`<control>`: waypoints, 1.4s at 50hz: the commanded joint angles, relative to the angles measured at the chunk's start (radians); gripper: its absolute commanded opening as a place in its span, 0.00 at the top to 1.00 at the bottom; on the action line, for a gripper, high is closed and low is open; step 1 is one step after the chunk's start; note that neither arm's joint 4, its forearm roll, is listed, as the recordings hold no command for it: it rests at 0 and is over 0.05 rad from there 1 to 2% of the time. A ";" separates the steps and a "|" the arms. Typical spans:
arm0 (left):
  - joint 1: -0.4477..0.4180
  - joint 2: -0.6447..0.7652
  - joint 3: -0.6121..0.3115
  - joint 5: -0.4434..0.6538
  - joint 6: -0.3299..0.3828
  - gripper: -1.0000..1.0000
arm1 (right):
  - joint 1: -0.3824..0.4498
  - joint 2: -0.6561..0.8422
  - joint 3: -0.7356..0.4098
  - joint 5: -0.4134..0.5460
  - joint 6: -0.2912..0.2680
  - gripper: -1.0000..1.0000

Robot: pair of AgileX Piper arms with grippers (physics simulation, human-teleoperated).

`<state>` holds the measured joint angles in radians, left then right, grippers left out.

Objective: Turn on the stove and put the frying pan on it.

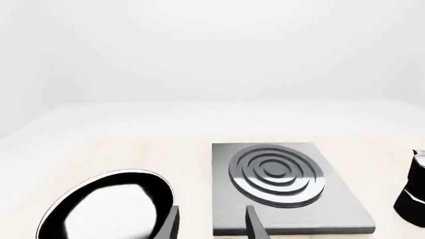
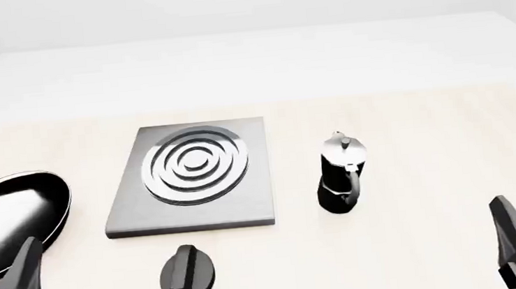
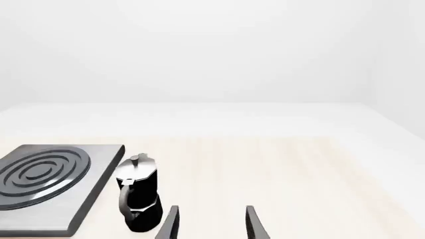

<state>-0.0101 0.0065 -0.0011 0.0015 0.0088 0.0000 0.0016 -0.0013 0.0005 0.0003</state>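
- Progress: nothing of the task appears done. The frying pan (image 2: 9, 212) sits on the tabletop (image 2: 407, 131) to the left of the stove (image 2: 191, 178), not on it. The rings (image 2: 195, 165) on top of the stove are bare.
- The knob (image 2: 187, 272) lies on the near side of the stove, just off its front edge, apart from both arms. Whether it is turned on cannot be read from these views; I judge it untouched.
- Left gripper (image 1: 211, 224): fingers spread open, holding nothing, low at the near left, just beside the pan's near rim. The pan's handle is not visible in any view, so its direction cannot be told.
- Right gripper (image 3: 211, 224): fingers spread open, holding nothing, at the near right, well apart from the stove.
- Remaining, by my estimate: 2 steps, turn the knob, then lift the pan onto the rings.
- Edges and room: the pan lies close to the left edge of the front view and of the wood-toned area. A moka pot (image 2: 342, 173) stands upright just right of the stove, between it and the right gripper; it could be clipped by a reach from the right towards the knob.
- Open room: wide bare tabletop right of the pot and beyond the stove; a clear lane runs from the near side to the knob.
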 commanded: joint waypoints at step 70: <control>-0.606 0.479 -0.150 0.181 -0.176 0.00 | 0.001 0.003 -0.002 0.000 0.000 0.00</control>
<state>-0.5552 0.3779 -0.2055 0.3050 -0.1095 0.0004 0.0066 -0.0040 -0.0006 0.0006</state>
